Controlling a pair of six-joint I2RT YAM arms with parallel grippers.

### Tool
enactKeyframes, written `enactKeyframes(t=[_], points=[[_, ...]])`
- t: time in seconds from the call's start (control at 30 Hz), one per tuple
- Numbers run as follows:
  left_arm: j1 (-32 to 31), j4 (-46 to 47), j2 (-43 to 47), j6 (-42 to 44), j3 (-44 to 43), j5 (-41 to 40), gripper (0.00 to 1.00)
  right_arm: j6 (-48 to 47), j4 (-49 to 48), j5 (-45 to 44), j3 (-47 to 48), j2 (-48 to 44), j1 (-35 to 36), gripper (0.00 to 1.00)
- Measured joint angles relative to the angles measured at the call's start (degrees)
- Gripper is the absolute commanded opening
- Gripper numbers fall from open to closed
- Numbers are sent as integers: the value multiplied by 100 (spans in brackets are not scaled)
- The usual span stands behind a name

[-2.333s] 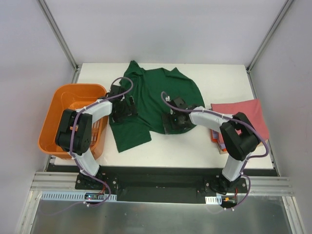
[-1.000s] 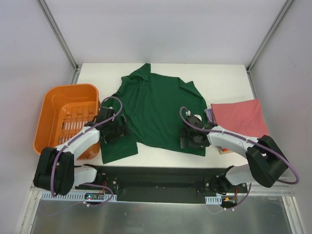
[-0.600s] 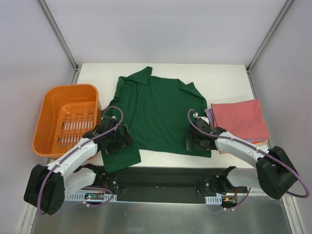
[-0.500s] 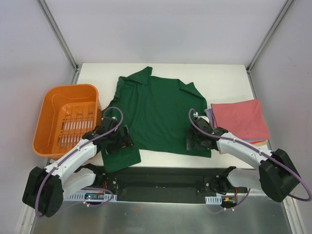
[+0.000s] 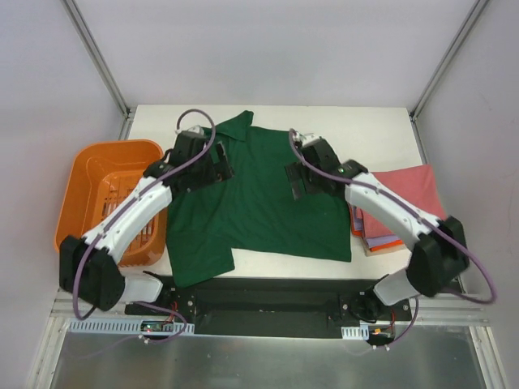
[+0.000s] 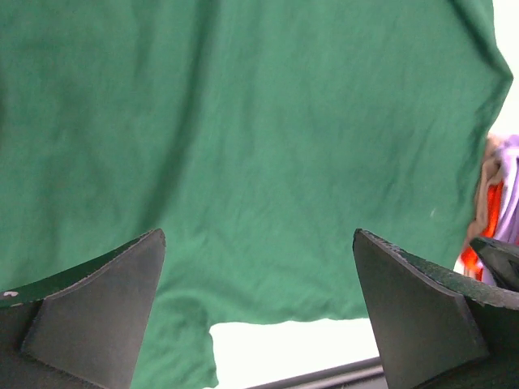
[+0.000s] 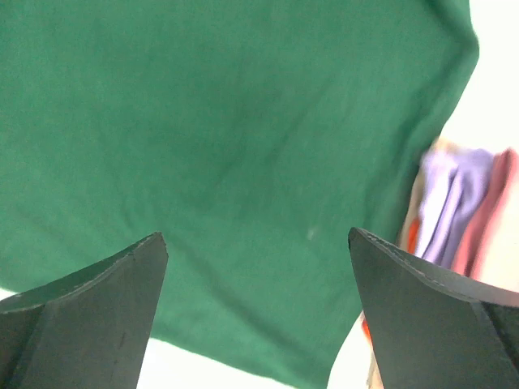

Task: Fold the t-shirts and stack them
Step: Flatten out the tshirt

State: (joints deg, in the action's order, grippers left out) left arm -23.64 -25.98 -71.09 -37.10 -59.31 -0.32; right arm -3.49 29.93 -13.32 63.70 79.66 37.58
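The dark green collared t-shirt (image 5: 255, 207) lies spread flat on the white table, collar at the left by the basket, hem at the right by the stack. It fills the left wrist view (image 6: 259, 146) and the right wrist view (image 7: 227, 138). My left gripper (image 5: 212, 168) hovers open and empty above the shirt's upper part. My right gripper (image 5: 298, 180) hovers open and empty above the shirt's body, toward the hem. A stack of folded shirts sits at the right, pink-red (image 5: 401, 194) on top, with lavender (image 7: 446, 203) and orange (image 5: 379, 245) edges showing below.
The orange slotted plastic basket (image 5: 85, 194) stands at the table's left edge, beside the left arm. The table's front edge and a metal rail (image 6: 324, 377) run just below the shirt's near side.
Both grippers moved up and away from the shirt. The shirt now lies flat.
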Motion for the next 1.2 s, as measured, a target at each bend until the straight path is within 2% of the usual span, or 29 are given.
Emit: enactKeyframes(t=[0.27,0.4,0.43,0.57,0.67,0.77,0.87,0.93,1.03,1.1,1.2], points=[[592,422,-2533,511,-1816,385,99,-1746,35,94,2780,2802,-706,96],[728,417,-3958,870,-3169,393,99,-2555,243,376,4011,3976,-1117,98],[726,431,-4301,986,-3550,400,99,-2702,317,404,4282,4227,-1209,99],[717,411,-5563,1355,-5158,531,98,-2968,688,710,5462,5219,-1543,92],[715,518,-6363,1449,-6207,778,95,-2955,890,1126,6220,5864,-1808,90],[713,518,-6859,1561,-6804,916,92,-2905,1115,1331,6745,6271,-2002,87],[713,509,-7191,1668,-7121,905,91,-2802,1224,1421,6850,6349,-2151,84],[706,511,-7342,1698,-7257,903,89,-2704,1272,1453,6898,6349,-2205,84],[680,503,-7501,1727,-7350,885,79,-2673,1311,1633,6933,6349,-2260,84],[667,505,-7597,1744,-7418,879,78,-2780,1362,1725,6935,6349,-2282,83],[632,498,-7672,1749,-7438,852,75,-3101,1408,1746,6933,6349,-2288,76]])
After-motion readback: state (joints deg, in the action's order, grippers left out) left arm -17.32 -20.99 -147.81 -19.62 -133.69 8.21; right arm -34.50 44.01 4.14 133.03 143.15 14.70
